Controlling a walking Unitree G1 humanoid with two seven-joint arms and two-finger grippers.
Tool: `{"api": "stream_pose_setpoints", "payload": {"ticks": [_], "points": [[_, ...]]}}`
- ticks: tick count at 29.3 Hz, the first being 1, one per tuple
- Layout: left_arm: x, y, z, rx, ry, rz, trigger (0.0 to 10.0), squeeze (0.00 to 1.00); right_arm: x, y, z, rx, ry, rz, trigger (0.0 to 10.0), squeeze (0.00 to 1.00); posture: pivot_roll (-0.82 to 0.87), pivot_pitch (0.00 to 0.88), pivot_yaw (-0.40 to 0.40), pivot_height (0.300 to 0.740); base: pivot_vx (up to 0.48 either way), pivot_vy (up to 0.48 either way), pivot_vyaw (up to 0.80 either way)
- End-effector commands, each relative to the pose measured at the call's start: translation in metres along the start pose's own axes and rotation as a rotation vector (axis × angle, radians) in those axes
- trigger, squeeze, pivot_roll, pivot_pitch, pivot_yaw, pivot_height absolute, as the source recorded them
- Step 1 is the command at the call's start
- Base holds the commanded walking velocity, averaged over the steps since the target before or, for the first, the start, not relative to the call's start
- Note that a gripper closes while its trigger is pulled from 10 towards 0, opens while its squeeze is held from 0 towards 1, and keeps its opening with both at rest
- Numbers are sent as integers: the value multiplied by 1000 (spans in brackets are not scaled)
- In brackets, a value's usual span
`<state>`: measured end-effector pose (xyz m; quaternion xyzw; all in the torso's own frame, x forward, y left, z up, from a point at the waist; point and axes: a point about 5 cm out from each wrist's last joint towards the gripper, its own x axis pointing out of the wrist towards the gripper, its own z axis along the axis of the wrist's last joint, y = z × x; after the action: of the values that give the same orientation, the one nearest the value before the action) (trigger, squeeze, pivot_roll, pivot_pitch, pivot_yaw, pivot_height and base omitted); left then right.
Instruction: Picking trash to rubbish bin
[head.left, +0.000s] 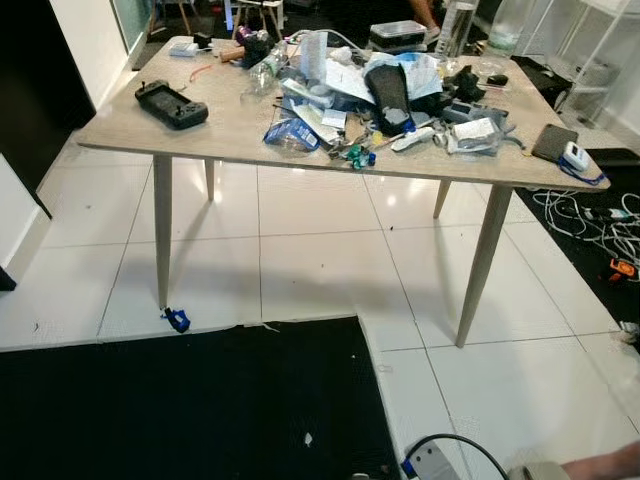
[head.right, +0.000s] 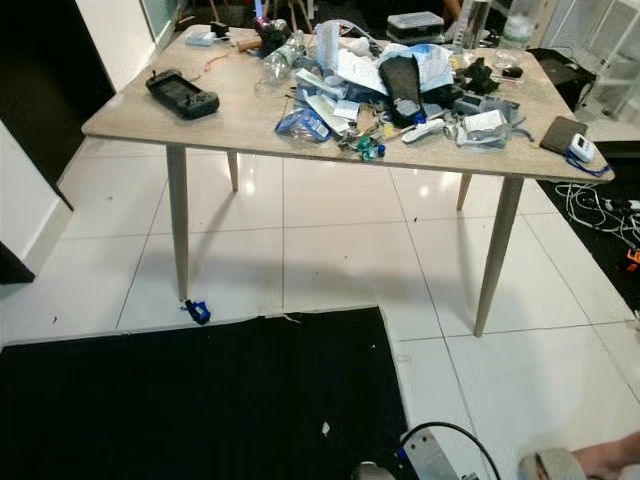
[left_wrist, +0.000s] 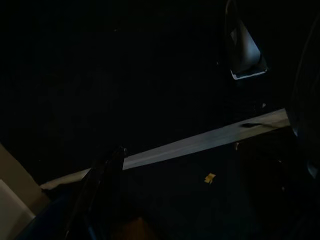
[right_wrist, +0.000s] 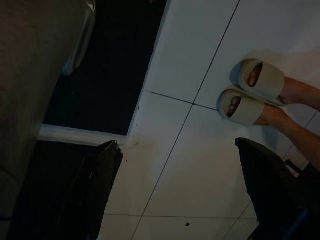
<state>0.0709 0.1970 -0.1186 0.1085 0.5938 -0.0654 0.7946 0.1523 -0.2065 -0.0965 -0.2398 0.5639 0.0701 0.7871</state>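
Across the upper half of the left eye view, a pale wood-topped table on slanted legs (head.left: 120, 128) carries a heap of crumpled wrappers, paper and plastic trash (head.left: 385, 95) right of its centre, beside a black handheld console (head.left: 171, 104). That litter looks light, soft and crushable; pinch a loose wrapper at the near edge. White tiles below leave walking room.

Left wrist view: too dark; I cannot tell the left gripper's state.

Right wrist view: the right gripper (right_wrist: 185, 190) hangs spread wide and empty over tiles, near a person's sandalled feet (right_wrist: 252, 90).
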Motion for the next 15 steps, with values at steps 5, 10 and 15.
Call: {"api": "stream_pose_setpoints", "payload": {"ticks": [5, 10, 15], "points": [[2, -8, 7, 10, -8, -33, 10000, 0, 0, 0, -1, 34, 11, 2, 10000, 0, 11, 104, -5, 740, -192, 0, 0], [2, -4, 13, 44, -17, -6, 10000, 0, 0, 0, 3, 39, 13, 12, 10000, 0, 0, 97, 5, 740, -96, 0, -417], [3, -3, 16, 51, -28, -6, 10000, 0, 0, -1, 4, 48, 13, 4, 10000, 0, -9, 92, 13, 740, 0, 0, -788]]}}
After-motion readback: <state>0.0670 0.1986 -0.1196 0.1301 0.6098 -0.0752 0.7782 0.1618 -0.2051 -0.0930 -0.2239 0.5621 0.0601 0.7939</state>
